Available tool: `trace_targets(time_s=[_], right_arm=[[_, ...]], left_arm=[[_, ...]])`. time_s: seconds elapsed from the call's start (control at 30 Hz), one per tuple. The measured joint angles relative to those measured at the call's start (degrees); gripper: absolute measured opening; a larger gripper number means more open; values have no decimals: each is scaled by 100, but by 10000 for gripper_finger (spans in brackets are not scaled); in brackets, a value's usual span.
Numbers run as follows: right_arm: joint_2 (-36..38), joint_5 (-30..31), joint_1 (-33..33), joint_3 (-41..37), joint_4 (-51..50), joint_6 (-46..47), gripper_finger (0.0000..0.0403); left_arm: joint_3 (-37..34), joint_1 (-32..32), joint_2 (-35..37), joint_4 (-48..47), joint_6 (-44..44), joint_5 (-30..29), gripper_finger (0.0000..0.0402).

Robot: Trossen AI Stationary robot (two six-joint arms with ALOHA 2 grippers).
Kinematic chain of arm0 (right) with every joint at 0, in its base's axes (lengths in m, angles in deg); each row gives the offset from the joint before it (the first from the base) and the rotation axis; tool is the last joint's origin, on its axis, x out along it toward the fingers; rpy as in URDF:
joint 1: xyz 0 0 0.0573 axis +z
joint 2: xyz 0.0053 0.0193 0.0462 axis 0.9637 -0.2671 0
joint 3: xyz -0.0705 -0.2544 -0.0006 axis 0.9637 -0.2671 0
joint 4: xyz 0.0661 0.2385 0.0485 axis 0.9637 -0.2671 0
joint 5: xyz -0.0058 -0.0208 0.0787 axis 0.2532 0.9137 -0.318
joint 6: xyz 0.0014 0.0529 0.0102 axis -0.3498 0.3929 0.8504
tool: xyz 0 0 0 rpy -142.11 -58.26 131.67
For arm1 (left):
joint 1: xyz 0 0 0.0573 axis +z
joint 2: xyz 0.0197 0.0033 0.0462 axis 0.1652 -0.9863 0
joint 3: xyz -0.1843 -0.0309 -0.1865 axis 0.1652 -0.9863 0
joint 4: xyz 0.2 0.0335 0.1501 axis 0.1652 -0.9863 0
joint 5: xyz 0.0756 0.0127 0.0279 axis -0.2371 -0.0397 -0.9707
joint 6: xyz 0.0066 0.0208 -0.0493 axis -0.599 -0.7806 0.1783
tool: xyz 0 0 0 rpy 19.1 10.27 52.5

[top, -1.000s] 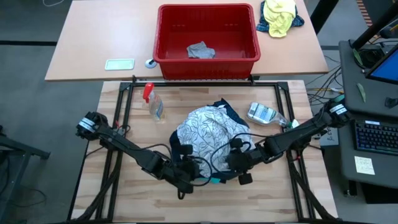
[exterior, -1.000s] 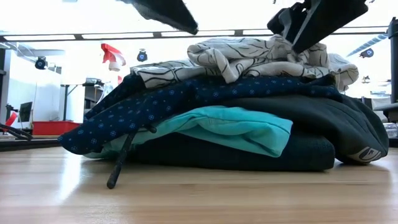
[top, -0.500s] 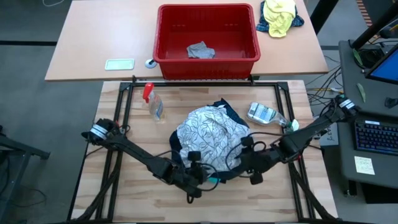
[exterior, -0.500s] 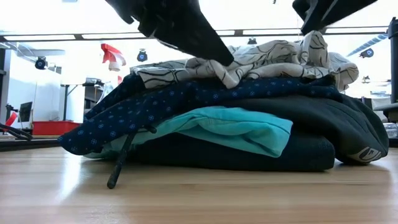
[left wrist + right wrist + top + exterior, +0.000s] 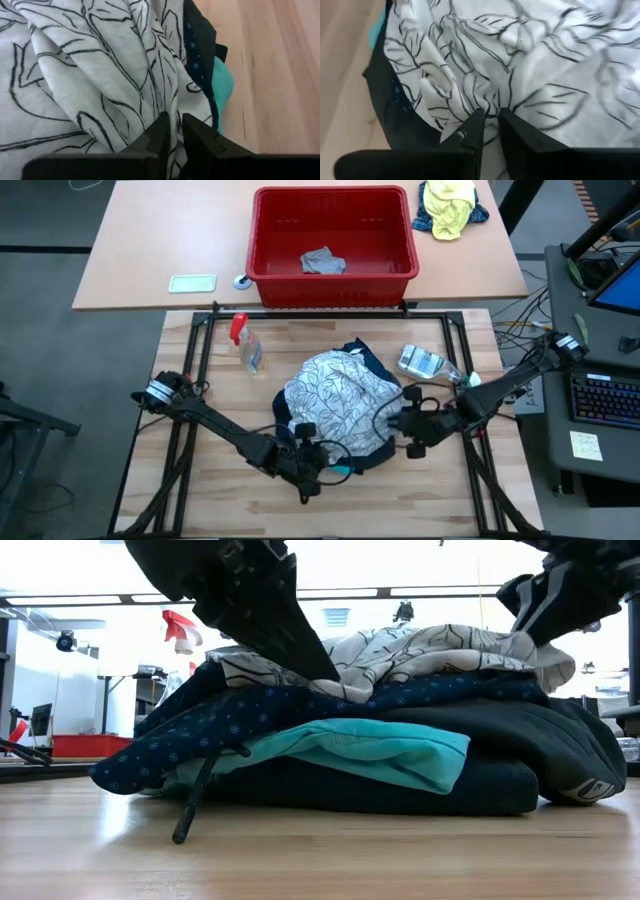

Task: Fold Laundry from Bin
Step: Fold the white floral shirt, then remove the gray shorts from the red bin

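Since the earlier frame our left claw (image 5: 312,463) has come lower and our right claw (image 5: 408,427) has moved sideways, and each now pinches the soft leaf-printed cloth (image 5: 335,402) topping the laundry (image 5: 400,755) pile on the wooden table (image 5: 220,400); the red plastic bin (image 5: 333,238) stands behind it.

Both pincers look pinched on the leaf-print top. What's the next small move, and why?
Probably lift both together. The left pincer and right pincer each pinch a fold of the leaf-print garment, which lies atop the laundry stack; a slow lift should peel it free.
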Motion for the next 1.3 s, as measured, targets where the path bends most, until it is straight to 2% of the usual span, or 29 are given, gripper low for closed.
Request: trace_targets(time_s=[0.27, 0.47, 0.63, 0.8, 1.03, 1.3], right_arm=[[852, -247, 0, 13, 43, 6, 49], [1029, -200, -1, 15, 402, -114, 66], [1012, -186, -43, 17, 1054, -776, 75], [1043, -189, -226, 22, 1576, -1488, 69], [1121, -188, -870, 225, 1570, -1265, 53], [923, -202, -1677, 929, 1363, -1048, 43]], left_arm=[[340, -39, 54, -417, -105, 15, 36], [925, -125, 57, -1414, -316, -95, 36], [1226, -143, 58, -2422, -494, -198, 36], [1279, -124, 223, -2945, -656, -536, 36], [787, -101, 1069, -2754, -1251, -609, 36], [-794, 191, 2783, -1070, -1904, -613, 36]])
